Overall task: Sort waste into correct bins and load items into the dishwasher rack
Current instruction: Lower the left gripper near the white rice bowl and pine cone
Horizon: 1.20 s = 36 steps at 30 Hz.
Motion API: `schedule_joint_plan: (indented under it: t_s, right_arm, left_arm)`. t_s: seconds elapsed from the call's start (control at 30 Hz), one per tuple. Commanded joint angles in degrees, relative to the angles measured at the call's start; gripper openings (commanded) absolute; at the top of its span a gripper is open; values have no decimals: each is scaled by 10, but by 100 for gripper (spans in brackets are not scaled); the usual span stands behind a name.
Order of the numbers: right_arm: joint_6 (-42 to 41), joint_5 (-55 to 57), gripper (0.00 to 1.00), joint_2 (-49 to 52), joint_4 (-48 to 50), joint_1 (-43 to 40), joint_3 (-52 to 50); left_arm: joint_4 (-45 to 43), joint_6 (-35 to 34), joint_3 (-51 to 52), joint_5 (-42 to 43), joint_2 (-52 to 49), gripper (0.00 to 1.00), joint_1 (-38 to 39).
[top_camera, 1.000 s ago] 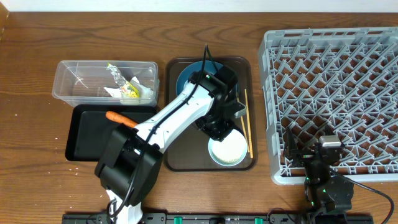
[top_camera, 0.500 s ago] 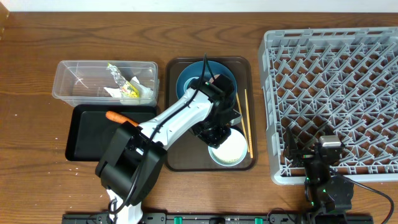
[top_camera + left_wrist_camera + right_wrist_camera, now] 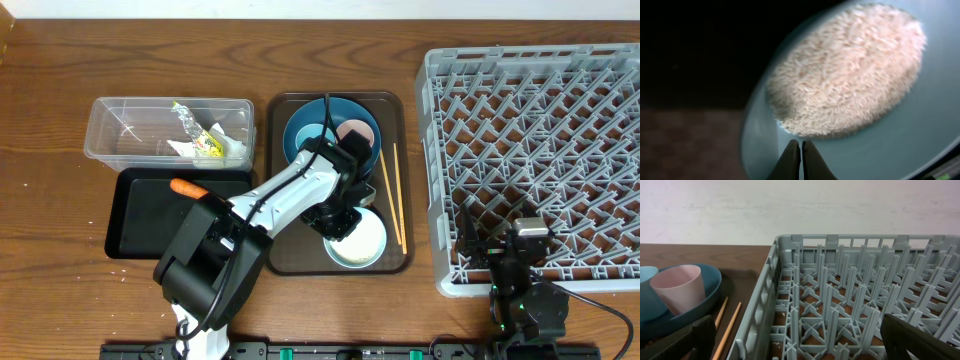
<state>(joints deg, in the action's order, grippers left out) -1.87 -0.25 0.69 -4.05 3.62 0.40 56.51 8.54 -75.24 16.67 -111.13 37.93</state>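
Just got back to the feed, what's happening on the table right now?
The left gripper, fingers together, has its fingertips in the white bowl of rice on the brown tray. The right gripper sits open at the near edge of the rack. The wrapper is in the clear tub, the carrot on the black tray.

A robot test bench staged as a kitchen clean-up: a wooden table [image 3: 50,285] against a bare white wall [image 3: 800,210] carries a robot arm [image 3: 285,192], dishwasher rack [image 3: 560,130], dish tray [image 3: 290,256] and waste tub [image 3: 112,142].
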Motion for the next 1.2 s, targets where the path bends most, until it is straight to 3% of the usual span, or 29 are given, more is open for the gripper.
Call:
schedule_joint_plan:
  t_s: [0.0, 0.17, 0.27, 0.57, 0.77, 1.03, 1.17]
  right_arm:
    - [7, 0, 99, -3, -2, -16, -1]
    - [7, 0, 99, -2, -2, -16, -1]
    - [7, 0, 99, -3, -2, -16, -1]
    - [7, 0, 99, -2, -2, -16, -1]
    - [7, 0, 99, -3, -2, -16, -1]
    - [7, 0, 99, -3, -2, -16, -1]
    - [7, 0, 99, -2, -2, -16, -1]
  left_arm:
    - [6, -33, 2, -88, -2, 6, -1]
    - [13, -70, 1, -216, 11, 6, -2]
    - [12, -70, -1, -238, 24, 6, -2]
    - [18, -70, -37, -238, 80, 7, -10]
    - [16, -70, -73, -232, 136, 22, -21]
    - [-94, -69, -78, -92, 143, 28, -18]
    - [-110, -63, -78, -90, 106, 32, -12]
